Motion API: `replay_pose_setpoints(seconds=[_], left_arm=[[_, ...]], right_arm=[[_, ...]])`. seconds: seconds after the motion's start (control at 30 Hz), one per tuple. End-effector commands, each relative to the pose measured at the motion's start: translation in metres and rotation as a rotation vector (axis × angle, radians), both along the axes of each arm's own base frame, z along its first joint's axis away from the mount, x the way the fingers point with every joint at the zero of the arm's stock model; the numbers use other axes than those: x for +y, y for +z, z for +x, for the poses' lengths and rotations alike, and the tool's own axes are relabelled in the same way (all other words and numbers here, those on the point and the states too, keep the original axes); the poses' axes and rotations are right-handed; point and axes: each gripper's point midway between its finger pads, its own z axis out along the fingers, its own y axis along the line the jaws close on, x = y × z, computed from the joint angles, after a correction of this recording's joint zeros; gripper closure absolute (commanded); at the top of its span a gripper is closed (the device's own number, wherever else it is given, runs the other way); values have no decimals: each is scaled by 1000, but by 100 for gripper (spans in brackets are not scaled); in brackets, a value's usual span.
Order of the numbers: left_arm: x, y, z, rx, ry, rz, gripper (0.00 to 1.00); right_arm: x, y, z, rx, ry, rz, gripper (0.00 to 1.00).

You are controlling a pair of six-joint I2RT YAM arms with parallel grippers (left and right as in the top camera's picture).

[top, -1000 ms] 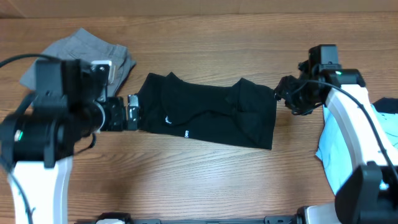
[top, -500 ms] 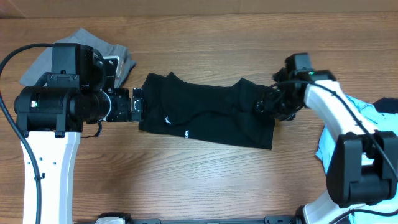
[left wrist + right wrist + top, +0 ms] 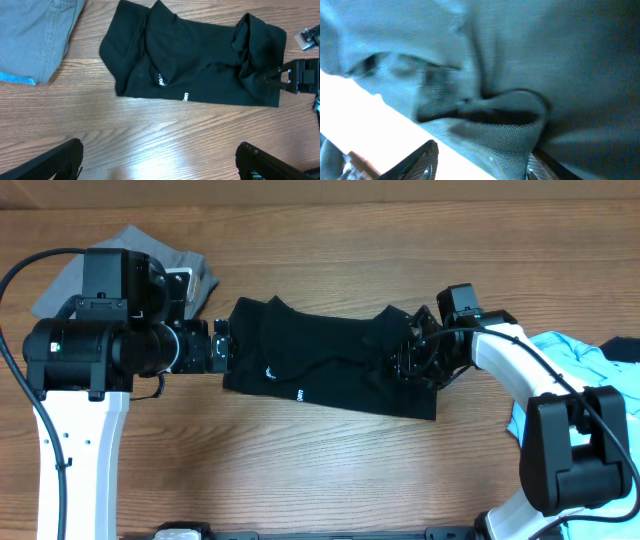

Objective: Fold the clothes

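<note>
Overhead view: the black trousers (image 3: 330,370) lie bunched across the middle of the desk (image 3: 300,470), with grey shorts (image 3: 130,250) beyond their left end. The left hand (image 3: 218,350) sits just beside their left edge, released, fingers (image 3: 55,160) wide apart. The right hand (image 3: 400,363) presses into their right end with a fold between its fingers (image 3: 427,160); I cannot tell whether it is clenched.

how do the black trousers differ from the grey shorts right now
The black trousers lie spread across mid-table; the grey shorts sit bunched at the far left corner. The right gripper is on the trousers' right end; no gripper touches the shorts. Both are soft fabric on the table.
</note>
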Motion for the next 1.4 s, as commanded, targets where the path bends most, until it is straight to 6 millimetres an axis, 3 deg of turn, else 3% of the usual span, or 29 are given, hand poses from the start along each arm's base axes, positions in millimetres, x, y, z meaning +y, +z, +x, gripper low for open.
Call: replay_pose_setpoints(seconds=[0.0,0.03,0.13,0.3,0.43,0.53,0.67,0.73,0.77,0.83,0.97,1.1,1.23,1.37], left_arm=[[-4,4,0,-17,-19,-9,0],[-4,4,0,-17,-19,-9,0],[-4,4,0,-19,-19,-9,0],[-4,4,0,-20,-19,-9,0],[-4,4,0,-19,-19,-8,0],[-4,4,0,-20,-19,-9,0],[-4,4,1,-23,-19,-9,0],[-4,4,1,-23,-19,-9,0],[-4,4,1,-23,-19,-9,0],[-4,4,1,-23,-19,-9,0],[-4,4,0,-20,-19,-9,0],[-4,4,1,-21,-19,-9,0],[-4,4,1,-23,-19,-9,0],[-7,5,0,-20,-27,-26,0]], right_arm=[[16,10,-6,-14,67,97,39],[17,10,-7,-15,72,99,37],[16,10,-6,-22,75,96,53],[8,5,-1,-16,32,47,90],[-24,-5,11,30,-139,-95,90],[-20,-1,12,37,-150,-47,87],[-11,0,15,65,-213,-36,59],[-5,1,21,53,-239,-32,51],[-1,1,23,46,-253,-34,41],[3,0,28,27,-274,-54,32],[7,-6,38,-30,-330,-150,29],[-8,-12,49,-105,-446,-322,28],[-5,-19,54,-129,-468,-355,32],[0,-40,58,-114,-477,-365,39]])
